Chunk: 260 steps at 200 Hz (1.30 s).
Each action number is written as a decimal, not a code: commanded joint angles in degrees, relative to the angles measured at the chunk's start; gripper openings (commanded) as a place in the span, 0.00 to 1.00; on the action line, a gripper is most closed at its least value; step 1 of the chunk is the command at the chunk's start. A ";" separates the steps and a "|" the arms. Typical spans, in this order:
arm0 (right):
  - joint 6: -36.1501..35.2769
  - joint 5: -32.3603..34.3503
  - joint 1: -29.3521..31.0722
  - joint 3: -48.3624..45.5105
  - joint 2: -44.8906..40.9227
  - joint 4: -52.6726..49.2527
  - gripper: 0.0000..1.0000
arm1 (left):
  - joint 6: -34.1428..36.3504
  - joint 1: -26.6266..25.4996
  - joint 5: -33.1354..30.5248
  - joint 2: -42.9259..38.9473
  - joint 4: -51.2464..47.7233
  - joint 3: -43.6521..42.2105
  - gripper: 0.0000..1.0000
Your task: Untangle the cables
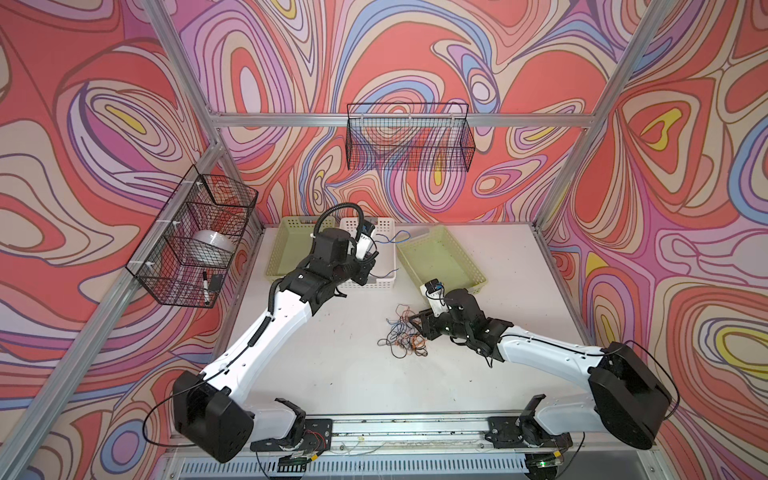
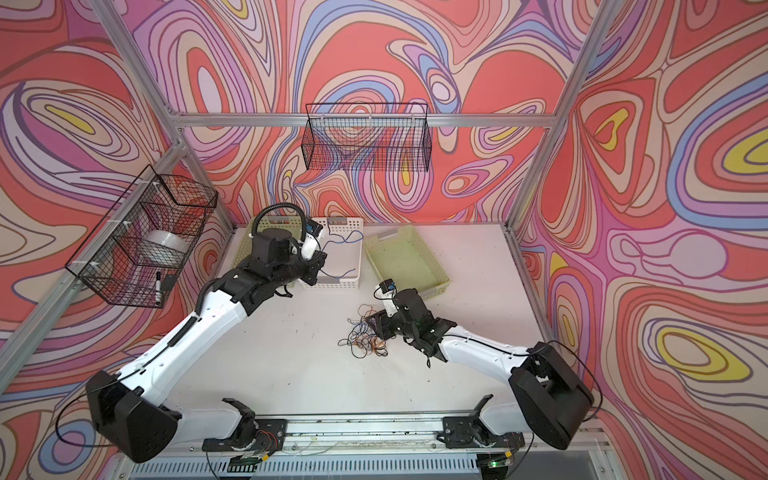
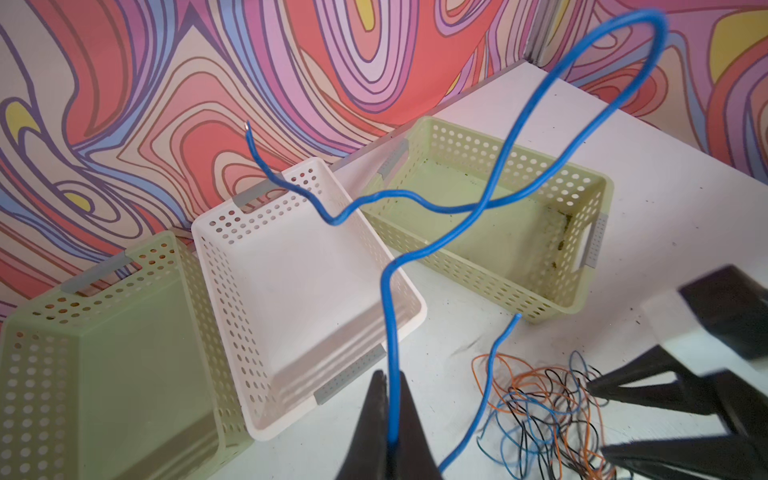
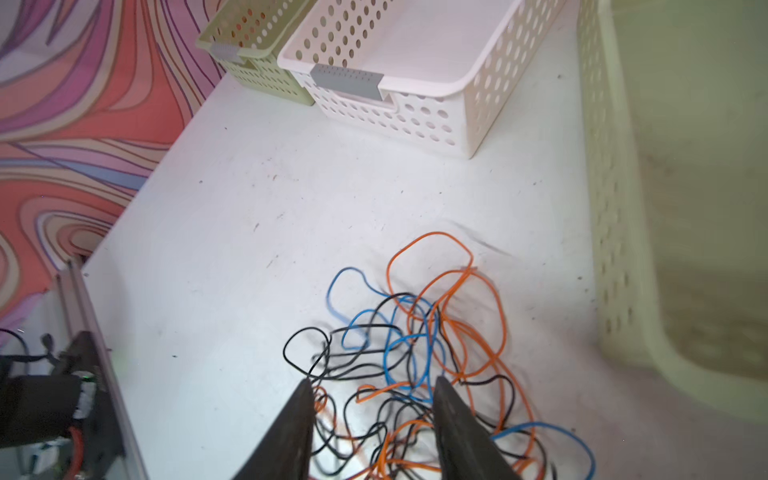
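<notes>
A tangle of thin orange, blue and black cables (image 1: 401, 332) (image 2: 365, 334) (image 4: 419, 332) lies on the white table right of centre. My right gripper (image 1: 415, 322) (image 4: 372, 384) is low over its right edge. It is open, with strands lying between its fingers but none pinched. One blue cable (image 3: 536, 99) (image 1: 395, 237) (image 2: 351, 237) is lifted away from the pile. My left gripper (image 3: 390, 376) (image 1: 372, 259) is shut on it above the white basket (image 1: 386, 282). The cable loops upward, and its other end hangs free.
Three perforated baskets stand at the back of the table: a green one (image 1: 282, 249) on the left, the white one in the middle, and a green one (image 1: 440, 257) angled on the right. Black wire baskets (image 1: 409, 137) (image 1: 195, 237) hang on the back and left walls.
</notes>
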 commanded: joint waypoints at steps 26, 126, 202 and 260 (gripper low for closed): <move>-4.96 6.70 0.03 2.23 -6.36 -3.24 0.60 | -0.80 3.64 7.19 8.32 1.57 6.42 0.00; -5.82 10.20 0.03 4.83 -5.94 -7.30 0.58 | -3.17 12.02 9.74 36.31 -2.97 21.65 0.00; -4.24 10.33 0.03 6.87 -1.89 -11.34 0.58 | -8.84 12.21 6.72 38.64 -2.17 21.10 0.61; -5.11 6.40 0.03 8.45 1.67 -13.32 0.58 | -9.35 10.76 6.53 22.55 0.52 9.99 0.68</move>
